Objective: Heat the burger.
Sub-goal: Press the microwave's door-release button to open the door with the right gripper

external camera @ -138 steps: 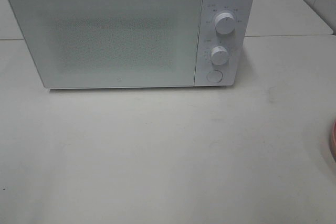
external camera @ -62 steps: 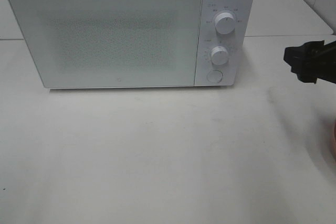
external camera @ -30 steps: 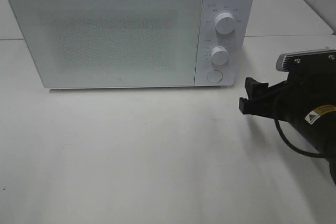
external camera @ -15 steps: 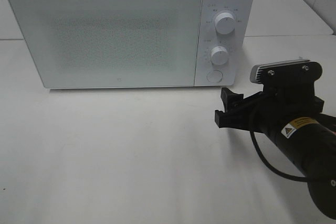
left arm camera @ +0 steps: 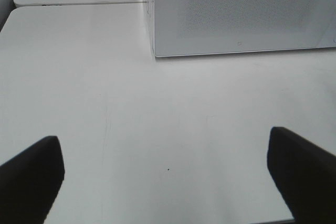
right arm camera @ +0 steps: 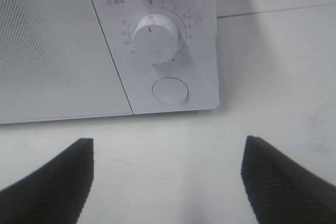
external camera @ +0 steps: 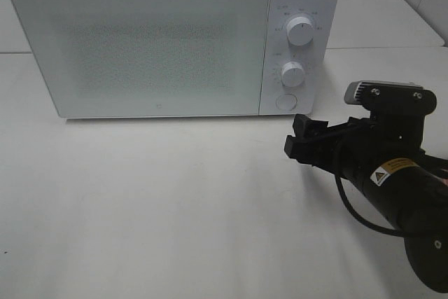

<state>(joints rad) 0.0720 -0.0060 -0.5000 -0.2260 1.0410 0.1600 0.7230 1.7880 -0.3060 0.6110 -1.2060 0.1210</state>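
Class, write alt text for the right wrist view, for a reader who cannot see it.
The open right gripper faces a white microwave's control panel: a dial with a round button beneath it. The door is shut; the microwave stands on a white table.

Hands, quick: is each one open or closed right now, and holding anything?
Left hand: open, holding nothing.
Right hand: open, holding nothing, facing the microwave.

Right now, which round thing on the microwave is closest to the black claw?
The flat round button, under the lower knob and upper knob, is closest to the right gripper.
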